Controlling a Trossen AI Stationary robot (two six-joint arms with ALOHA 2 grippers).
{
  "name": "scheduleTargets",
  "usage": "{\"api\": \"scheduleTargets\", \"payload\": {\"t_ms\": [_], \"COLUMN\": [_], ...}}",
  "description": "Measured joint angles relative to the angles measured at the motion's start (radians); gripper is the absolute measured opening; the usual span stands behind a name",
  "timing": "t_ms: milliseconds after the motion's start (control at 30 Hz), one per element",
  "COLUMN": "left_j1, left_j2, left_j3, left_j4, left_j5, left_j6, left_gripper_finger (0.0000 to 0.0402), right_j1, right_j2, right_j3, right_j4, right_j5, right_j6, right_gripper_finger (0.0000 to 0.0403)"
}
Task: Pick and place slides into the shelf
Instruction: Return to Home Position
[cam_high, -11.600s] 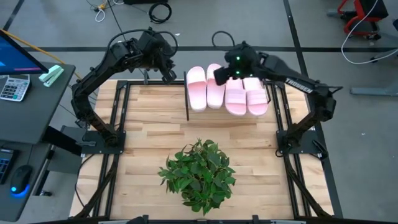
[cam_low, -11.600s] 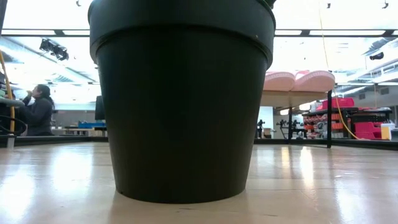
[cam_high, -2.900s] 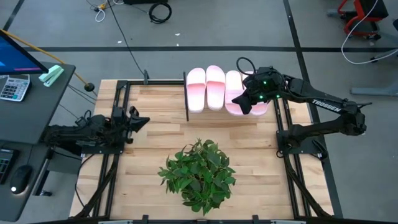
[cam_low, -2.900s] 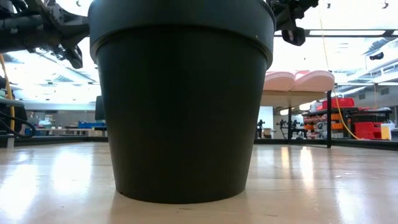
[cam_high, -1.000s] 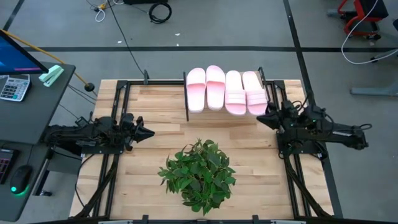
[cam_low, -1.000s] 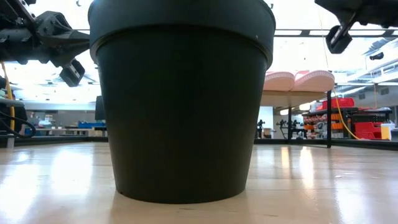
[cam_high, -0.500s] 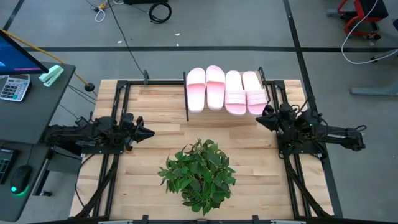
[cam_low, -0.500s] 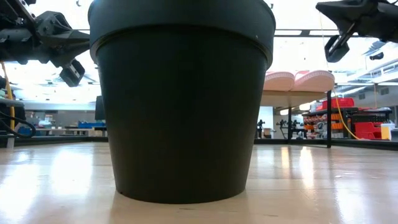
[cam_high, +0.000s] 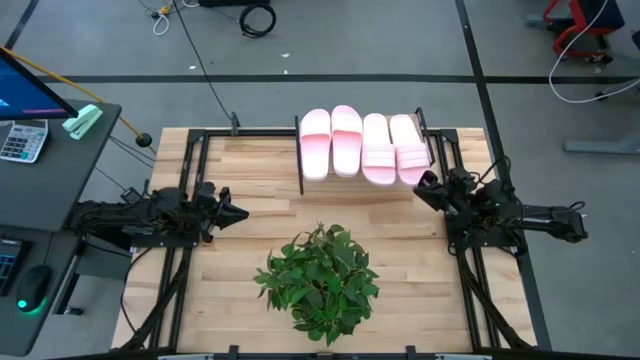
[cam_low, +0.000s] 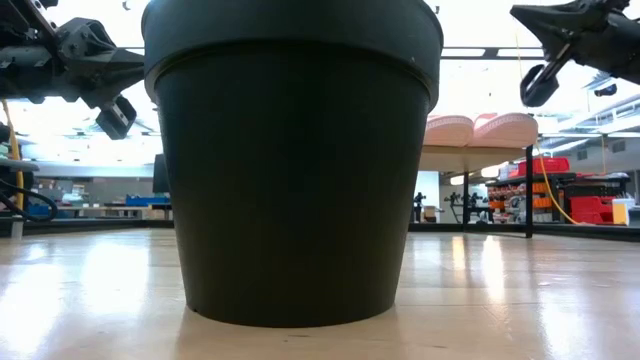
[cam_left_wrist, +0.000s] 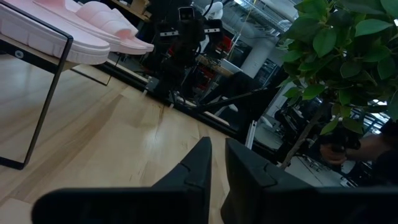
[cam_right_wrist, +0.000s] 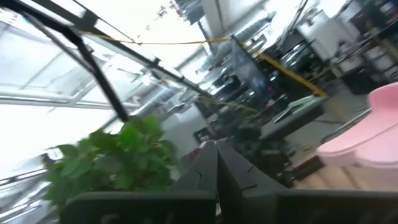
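Several pale pink slides (cam_high: 362, 146) lie side by side on top of the shelf (cam_high: 301, 160) at the table's far edge, soles down. They also show in the low view (cam_low: 480, 129) and past my left fingers (cam_left_wrist: 93, 25). My left gripper (cam_high: 243, 213) hovers above the table's left side, pointing right, with a narrow gap between its fingers (cam_left_wrist: 216, 148) and nothing in it. My right gripper (cam_high: 420, 184) hangs shut above the table's right side, just near of the shelf's right end (cam_low: 538, 88), holding nothing.
A leafy plant (cam_high: 320, 278) in a big black pot (cam_low: 290, 160) stands near the middle front of the table and blocks much of the low view. Black frame rails (cam_high: 190, 190) run along both table sides. A desk with a calculator (cam_high: 24, 140) stands left of the table.
My right gripper has sunk a little and moved away from the slides, to the right and nearer the table's near side, and closed. The slides have kept still on the shelf.
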Motion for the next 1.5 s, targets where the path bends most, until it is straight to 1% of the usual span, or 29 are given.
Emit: {"api": "scheduleTargets", "payload": {"t_ms": [100, 267, 367, 467, 533, 600, 800, 967, 1167, 1267, 1400, 1500], "left_j1": [0.0, 0.0, 0.0, 0.0, 0.0, 0.0, 0.0, 0.0, 0.0, 0.0, 0.0, 0.0], "left_j2": [0.0, 0.0, 0.0, 0.0, 0.0, 0.0, 0.0, 0.0, 0.0, 0.0, 0.0, 0.0], "left_j3": [0.0, 0.0, 0.0, 0.0, 0.0, 0.0, 0.0, 0.0, 0.0, 0.0, 0.0, 0.0], "left_j4": [0.0, 0.0, 0.0, 0.0, 0.0, 0.0, 0.0, 0.0, 0.0, 0.0, 0.0, 0.0], "left_j5": [0.0, 0.0, 0.0, 0.0, 0.0, 0.0, 0.0, 0.0, 0.0, 0.0, 0.0, 0.0], "left_j6": [0.0, 0.0, 0.0, 0.0, 0.0, 0.0, 0.0, 0.0, 0.0, 0.0, 0.0, 0.0], "left_gripper_finger": [0.0055, 0.0051, 0.0047, 0.0044, 0.0044, 0.0045, 0.0052, 0.0055, 0.0048, 0.0045, 0.0044, 0.0048], "right_j1": [0.002, 0.044, 0.112, 0.186, 0.208, 0.205, 0.167, 0.131, 0.13, 0.13, 0.131, 0.131], "right_j2": [0.0, 0.0, 0.0, 0.0, 0.0, 0.0, 0.0, 0.0, 0.0, 0.0, 0.0, 0.001], "right_j3": [0.0, 0.0, 0.0, 0.0, 0.0, 0.0, 0.0, 0.0, 0.0, -0.001, -0.001, -0.001], "right_j4": [0.002, 0.001, 0.003, -0.008, -0.035, -0.053, -0.087, -0.188, -0.254, -0.274, -0.308, -0.311], "right_j5": [-0.039, -0.03, 0.015, 0.101, 0.164, 0.19, 0.157, 0.125, 0.08, 0.082, 0.089, 0.091], "right_j6": [0.038, 0.049, 0.061, -0.004, -0.076, -0.106, -0.132, -0.149, -0.282, -0.336, -0.481, -0.518], "right_gripper_finger": [0.0, 0.0, 0.0, 0.0, 0.0, 0.0, 0.0, 0.0, 0.0, 0.0, 0.0, 0.0]}}
